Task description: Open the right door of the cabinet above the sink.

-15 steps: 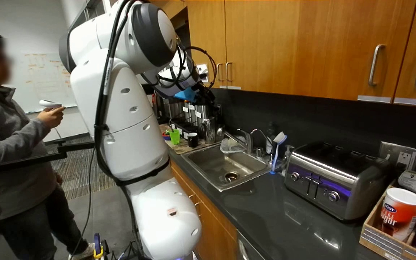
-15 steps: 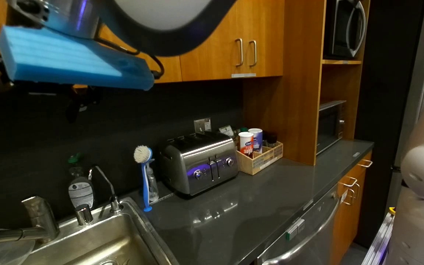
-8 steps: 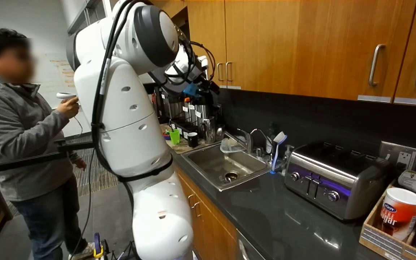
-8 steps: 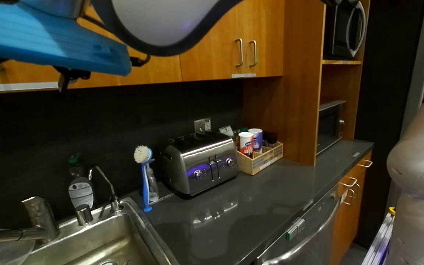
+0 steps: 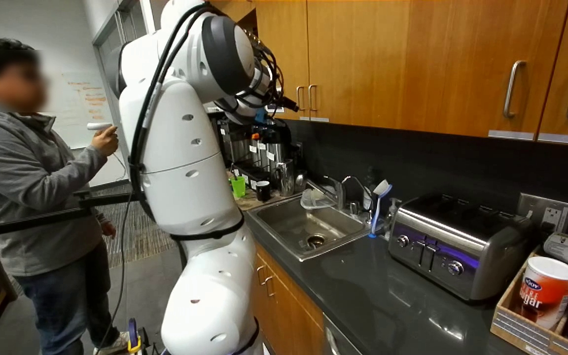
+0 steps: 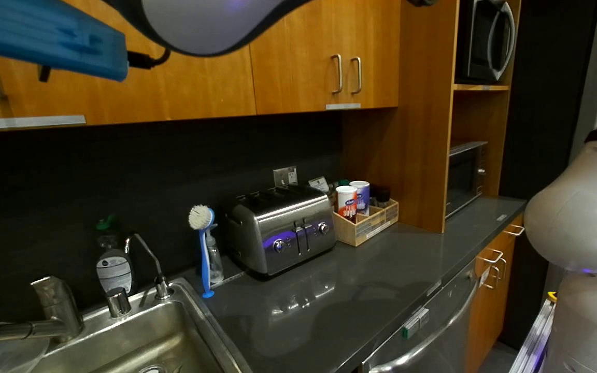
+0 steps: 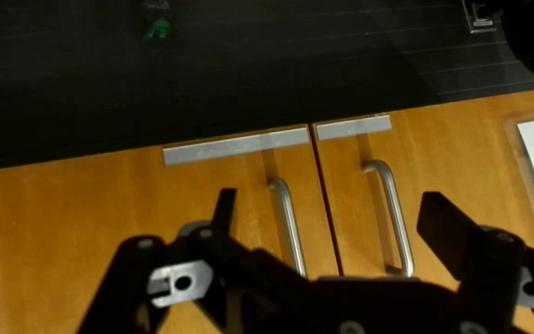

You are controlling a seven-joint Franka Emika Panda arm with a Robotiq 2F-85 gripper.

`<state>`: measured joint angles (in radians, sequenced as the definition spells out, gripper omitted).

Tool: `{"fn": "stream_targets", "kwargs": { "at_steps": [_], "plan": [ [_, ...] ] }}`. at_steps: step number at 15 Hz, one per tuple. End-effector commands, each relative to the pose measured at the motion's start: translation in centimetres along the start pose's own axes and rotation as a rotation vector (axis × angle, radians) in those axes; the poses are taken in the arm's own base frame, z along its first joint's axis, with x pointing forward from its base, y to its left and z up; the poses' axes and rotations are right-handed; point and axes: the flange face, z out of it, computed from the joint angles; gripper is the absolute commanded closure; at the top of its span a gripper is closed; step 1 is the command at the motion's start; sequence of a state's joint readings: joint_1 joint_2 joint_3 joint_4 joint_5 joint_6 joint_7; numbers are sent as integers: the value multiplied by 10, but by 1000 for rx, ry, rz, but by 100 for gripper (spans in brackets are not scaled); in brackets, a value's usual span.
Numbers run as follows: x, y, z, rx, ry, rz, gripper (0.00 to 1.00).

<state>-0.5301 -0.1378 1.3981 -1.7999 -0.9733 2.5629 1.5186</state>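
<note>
The wooden cabinet [image 5: 284, 54] hangs above the steel sink [image 5: 276, 228], which also shows in an exterior view [image 6: 138, 336]. The right door [image 5: 358, 59] is shut; it also shows in an exterior view [image 6: 184, 90]. The wrist picture stands upside down, so the right door [image 7: 86, 222] is on its left side, with its silver bar handle [image 7: 290, 227] near the seam. The twin door's handle [image 7: 399, 222] is beside it. My gripper [image 7: 329, 199] is open and empty, with both handles appearing between its fingers. In an exterior view the gripper [image 5: 289, 103] is near the handles.
Below are a faucet [image 6: 60, 311], a brush [image 6: 205, 254], a toaster [image 6: 283, 228] and a wooden box [image 6: 366, 223] of canisters. Coffee dispensers [image 5: 274, 153] stand beyond the sink. A person [image 5: 32, 172] stands at the left with a controller.
The arm has raised and turned the gripper toward the cabinet handles. In an exterior view the blue case on the wrist has moved up and left. The person has moved into fuller view.
</note>
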Motion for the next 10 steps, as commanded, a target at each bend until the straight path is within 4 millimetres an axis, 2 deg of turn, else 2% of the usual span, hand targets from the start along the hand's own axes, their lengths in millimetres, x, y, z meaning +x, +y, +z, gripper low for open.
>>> {"fn": "stream_targets", "kwargs": {
  "at_steps": [1, 6, 10],
  "plan": [
    [6, -6, 2, 19, 41, -15, 0],
    [-5, -8, 24, 16, 32, -34, 0],
    [-4, -18, 59, 21, 51, -33, 0]
  ]
}}
